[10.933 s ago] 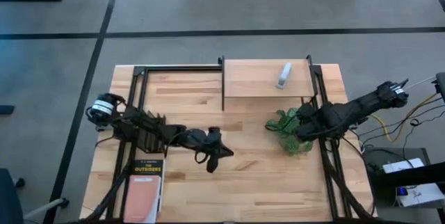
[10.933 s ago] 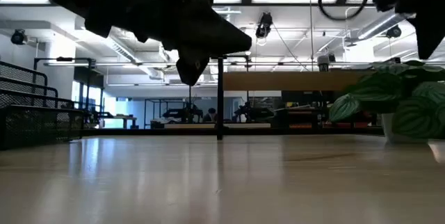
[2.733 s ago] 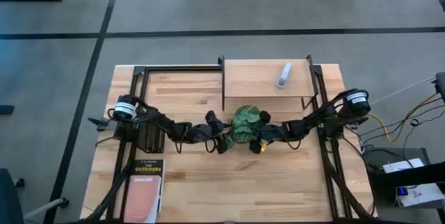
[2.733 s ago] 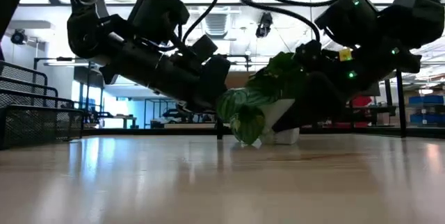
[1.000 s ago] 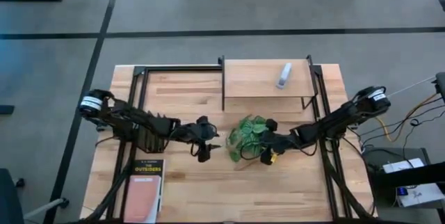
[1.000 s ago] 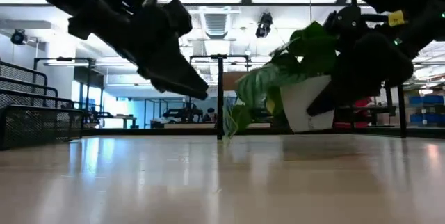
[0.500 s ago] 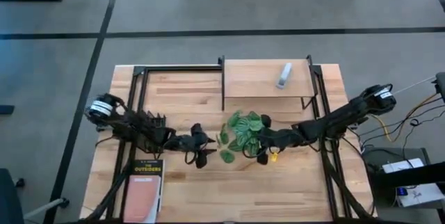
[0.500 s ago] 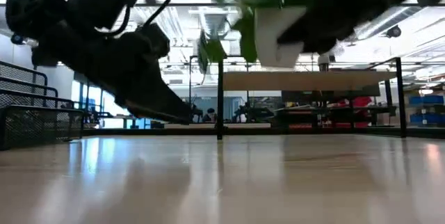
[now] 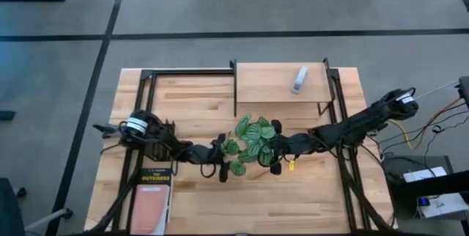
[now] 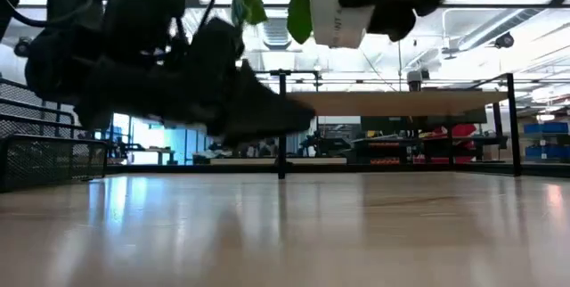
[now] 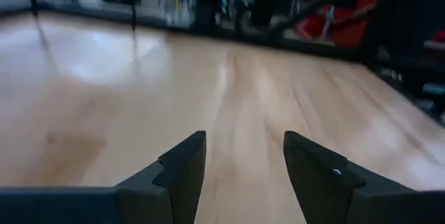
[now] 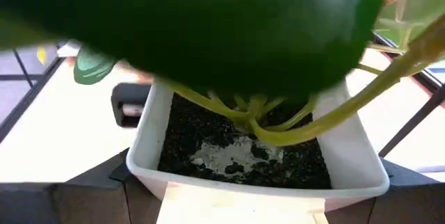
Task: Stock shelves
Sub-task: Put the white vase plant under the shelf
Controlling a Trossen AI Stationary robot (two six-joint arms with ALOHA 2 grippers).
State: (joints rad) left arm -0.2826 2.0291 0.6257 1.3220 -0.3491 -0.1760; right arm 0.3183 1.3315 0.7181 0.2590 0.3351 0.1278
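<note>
Leaves hide the right gripper (image 9: 272,153), clamped on the white plant pot (image 10: 337,9), lifted off the table (image 9: 308,192). Left gripper (image 11: 240,158) gapes empty. The shelf (image 9: 271,82) is pale wood on black legs.

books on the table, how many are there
2 visible: a pink book lying flat on a black one near the table's front left corner, by the base of the left arm. The arms and the plant held above the table could hide something beneath them.
</note>
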